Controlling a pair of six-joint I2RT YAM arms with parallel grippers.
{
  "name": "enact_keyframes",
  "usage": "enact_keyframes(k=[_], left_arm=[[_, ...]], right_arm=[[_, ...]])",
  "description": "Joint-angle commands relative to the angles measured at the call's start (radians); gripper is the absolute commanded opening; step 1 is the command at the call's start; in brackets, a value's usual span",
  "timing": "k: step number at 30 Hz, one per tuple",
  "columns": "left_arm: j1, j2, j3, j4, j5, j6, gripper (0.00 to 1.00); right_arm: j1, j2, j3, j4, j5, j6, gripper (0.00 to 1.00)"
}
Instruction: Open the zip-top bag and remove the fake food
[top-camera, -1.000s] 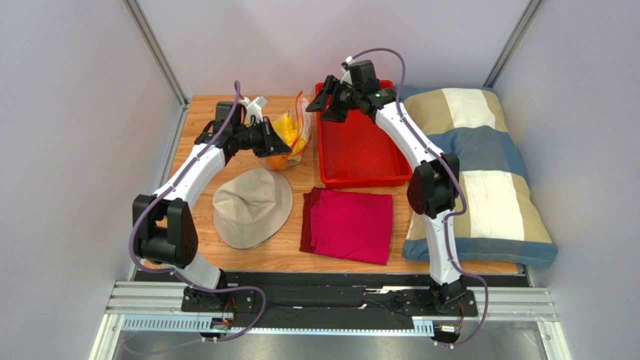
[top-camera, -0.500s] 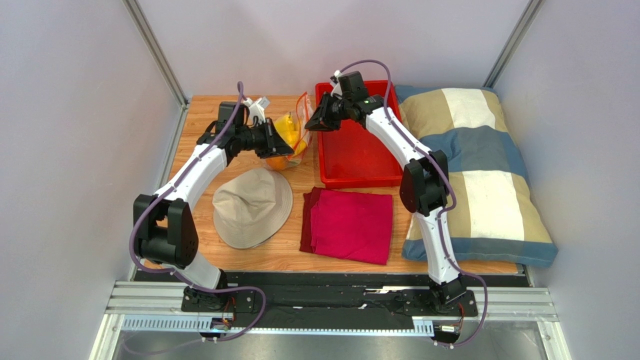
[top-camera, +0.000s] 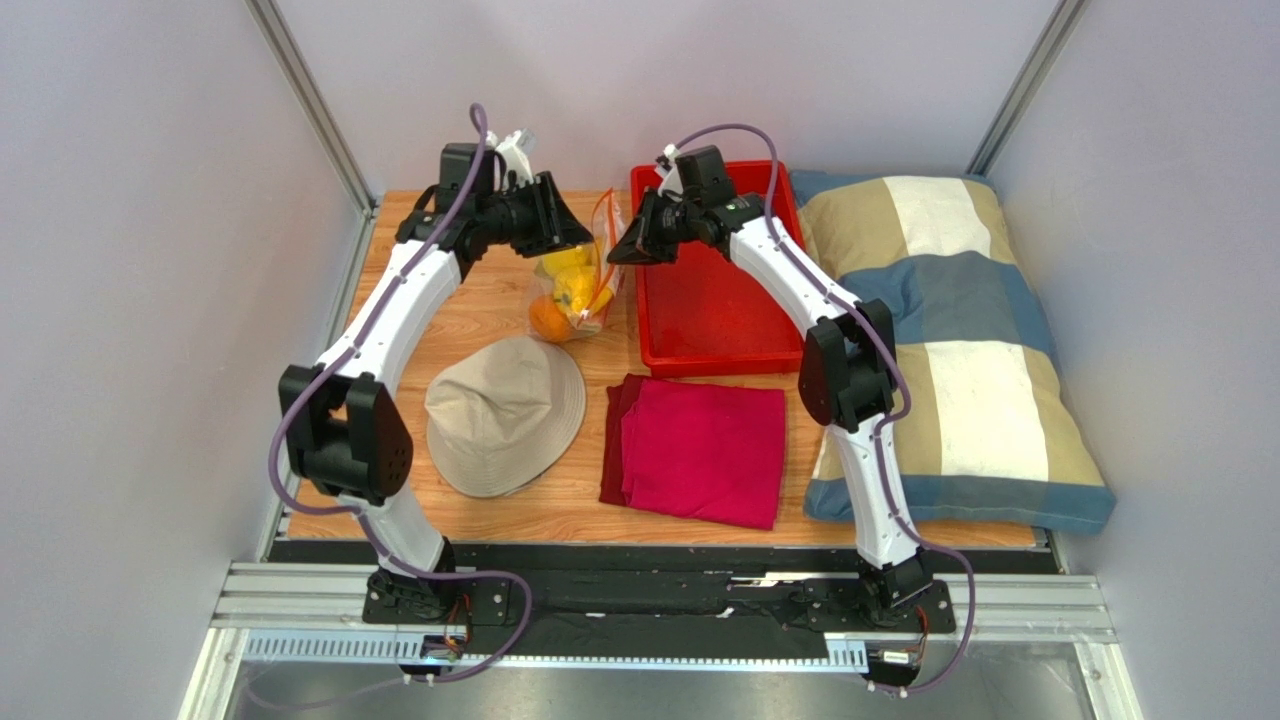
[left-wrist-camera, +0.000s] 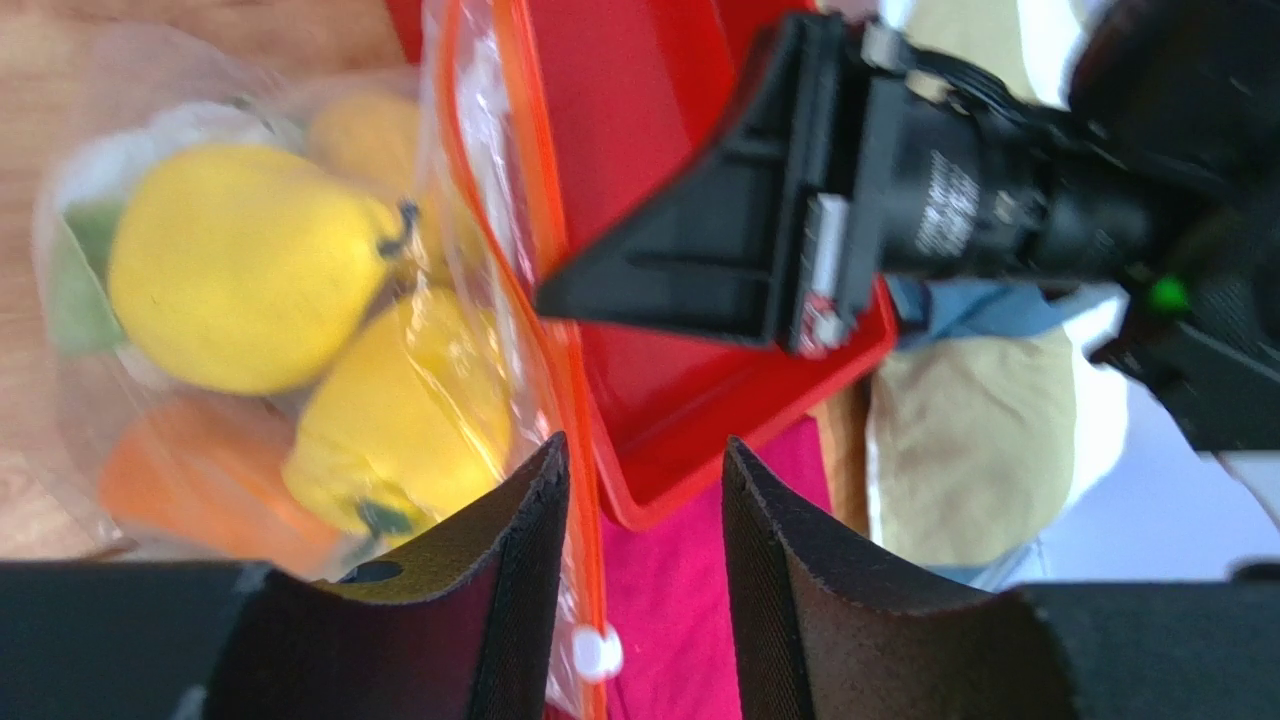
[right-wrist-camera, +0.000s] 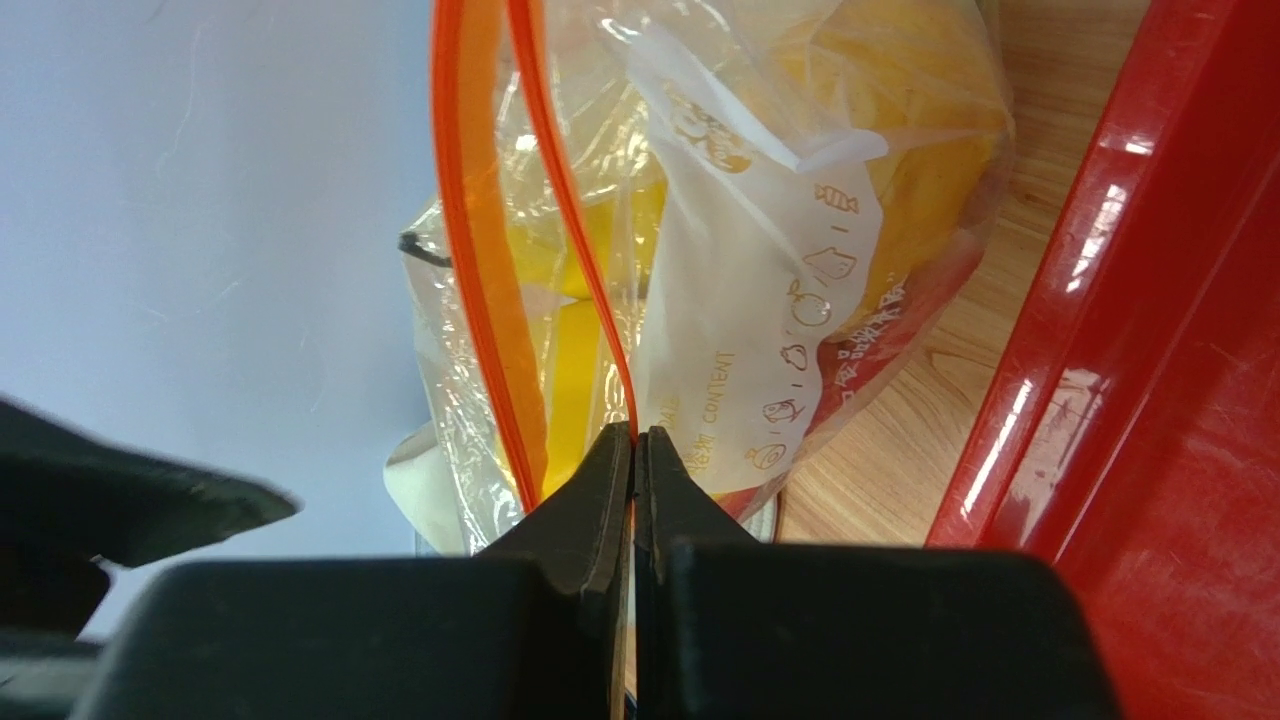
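The zip-top bag (top-camera: 576, 285) stands on the wood table left of the red tray, clear and crinkly, with its orange zip strip (right-wrist-camera: 481, 225) parted at the top. Inside is fake food: yellow fruits (left-wrist-camera: 241, 270) and an orange piece (top-camera: 550, 318). My right gripper (right-wrist-camera: 633, 435) is shut on one lip of the zip strip, seen from above (top-camera: 631, 245). My left gripper (left-wrist-camera: 639, 450) hangs open over the bag's top (top-camera: 564, 225). The strip and its white slider (left-wrist-camera: 597, 653) run along the inside of the left finger (left-wrist-camera: 504, 570), unpinched.
A red tray (top-camera: 721, 323) lies right of the bag, beneath my right arm. A beige hat (top-camera: 504, 413) and a folded magenta cloth (top-camera: 699, 446) sit nearer the front. A striped pillow (top-camera: 962, 345) fills the right side. Walls close in at the back.
My left gripper let go of the bag, opened, and rose toward the back. My right gripper closed onto the zip strip. The bag now stands lower, held from its top edge.
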Motion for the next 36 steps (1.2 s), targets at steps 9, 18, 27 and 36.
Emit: enact_keyframes(k=[9,18,27,36], left_arm=[[-0.12,0.188,0.332,-0.226,-0.406,0.123,0.48],[-0.177,0.268,0.446,-0.326,-0.595,0.163,0.44],[-0.223,0.347,0.532,-0.343,-0.68,0.239,0.54],[-0.236,0.395,0.575,-0.377,-0.739,0.277,0.1]], right_arm=[[0.006,-0.091,0.027,0.063,-0.047,0.03,0.0],[0.009,-0.107,0.039,0.063,-0.048,0.033,0.0],[0.012,-0.113,0.025,0.068,-0.057,0.033,0.0],[0.014,-0.13,0.013,0.059,-0.048,0.021,0.0]])
